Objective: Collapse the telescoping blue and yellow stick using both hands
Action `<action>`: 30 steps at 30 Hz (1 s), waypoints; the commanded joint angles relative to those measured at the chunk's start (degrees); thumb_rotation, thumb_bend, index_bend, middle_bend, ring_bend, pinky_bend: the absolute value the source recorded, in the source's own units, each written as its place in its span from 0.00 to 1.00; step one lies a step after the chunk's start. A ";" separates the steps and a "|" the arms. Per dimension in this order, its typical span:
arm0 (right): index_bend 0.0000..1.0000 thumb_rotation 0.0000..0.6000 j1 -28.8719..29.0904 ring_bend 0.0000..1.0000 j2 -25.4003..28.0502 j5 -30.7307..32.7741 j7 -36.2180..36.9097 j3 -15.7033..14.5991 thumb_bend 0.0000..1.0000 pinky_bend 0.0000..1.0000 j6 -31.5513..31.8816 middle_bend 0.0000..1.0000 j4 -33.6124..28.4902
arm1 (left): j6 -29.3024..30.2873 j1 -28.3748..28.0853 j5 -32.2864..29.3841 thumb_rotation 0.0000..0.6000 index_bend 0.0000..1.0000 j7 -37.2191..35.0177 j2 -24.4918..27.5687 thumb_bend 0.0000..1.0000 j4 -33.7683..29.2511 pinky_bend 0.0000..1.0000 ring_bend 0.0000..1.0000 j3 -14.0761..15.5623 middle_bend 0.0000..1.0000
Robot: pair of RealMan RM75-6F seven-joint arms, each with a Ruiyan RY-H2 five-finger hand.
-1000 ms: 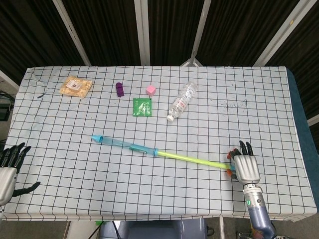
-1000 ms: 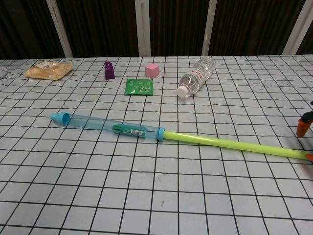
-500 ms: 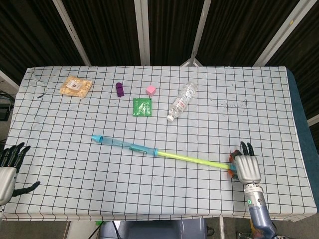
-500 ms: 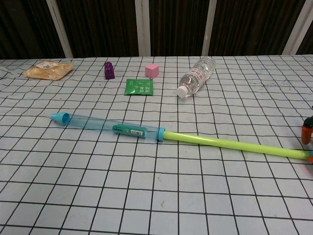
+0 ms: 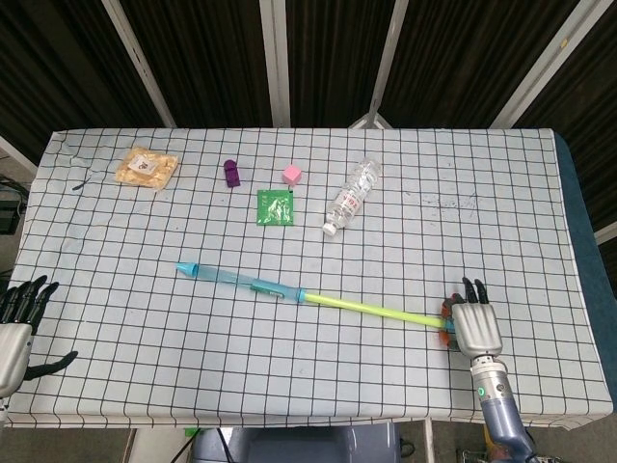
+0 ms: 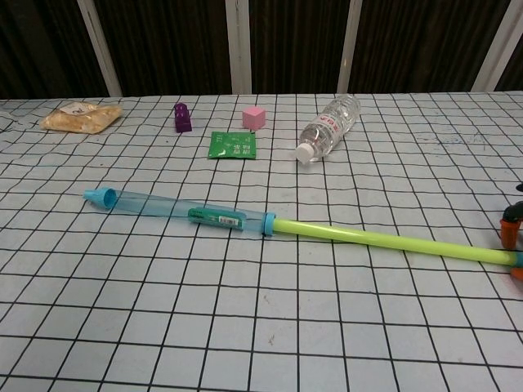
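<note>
The stick lies flat across the table's near half, fully extended. Its blue tube (image 5: 236,279) (image 6: 176,208) points left and its yellow rod (image 5: 371,310) (image 6: 384,240) runs right. My right hand (image 5: 475,326) is at the rod's right end, back facing up. Its orange fingertips (image 6: 508,233) stand just above and below the rod's tip with a gap between them, not clamped on it. My left hand (image 5: 14,326) hangs off the table's left front corner, fingers spread, far from the blue cap (image 5: 185,267), holding nothing.
Behind the stick lie a plastic bottle (image 5: 351,197), a green packet (image 5: 275,206), a pink cube (image 5: 291,175), a purple block (image 5: 231,174) and a snack bag (image 5: 147,168). The table's front edge runs close below both hands.
The right hand's upper fingertip has come down closer to the yellow rod's tip. The stick and the left hand have not moved.
</note>
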 commanded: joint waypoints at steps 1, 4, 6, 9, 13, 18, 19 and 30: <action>0.53 1.00 0.05 0.05 0.13 0.19 -0.09 -0.09 0.37 0.00 -0.08 0.40 -0.30 | -0.01 -0.01 0.01 1.00 0.00 0.02 0.01 0.11 -0.03 0.00 0.00 0.01 0.00; 0.57 1.00 0.05 0.05 0.23 0.45 -0.22 -0.15 0.42 0.00 -0.07 0.41 -0.66 | 0.06 -0.01 0.12 1.00 0.00 0.11 0.03 0.11 -0.15 0.00 0.00 0.02 0.00; 0.60 1.00 0.06 0.06 0.28 0.40 -0.33 -0.23 0.44 0.00 0.07 0.43 -0.81 | 0.15 0.02 0.17 1.00 0.00 0.06 0.04 0.11 -0.13 0.00 0.00 0.02 0.00; 0.64 1.00 0.05 0.08 0.33 0.23 -0.35 -0.35 0.45 0.00 0.29 0.46 -0.93 | 0.17 0.06 0.18 1.00 0.00 -0.04 0.08 0.11 -0.10 0.00 0.00 0.06 0.00; 0.68 1.00 0.08 0.12 0.46 0.02 -0.13 -0.37 0.45 0.00 0.51 0.50 -1.34 | 0.08 0.02 0.16 1.00 0.00 -0.11 0.11 0.11 -0.06 0.00 0.00 0.07 0.00; 0.73 1.00 0.33 0.20 1.14 -1.26 1.16 -0.34 0.45 0.00 0.81 0.56 -1.70 | 0.16 -0.28 0.62 1.00 0.00 0.13 -0.12 0.11 0.21 0.00 0.00 -0.14 0.00; 0.74 1.00 0.39 0.21 1.34 -1.49 1.61 -0.35 0.45 0.00 0.72 0.56 -1.78 | 0.13 -0.43 0.85 1.00 0.00 0.32 -0.22 0.11 0.31 0.00 0.00 -0.18 0.00; 0.76 1.00 1.41 0.23 3.37 -3.17 4.05 -0.69 0.46 0.00 -0.77 0.58 -1.96 | -3.84 -4.22 2.35 1.00 0.06 3.61 -0.09 0.15 -2.82 0.00 0.00 -1.25 0.00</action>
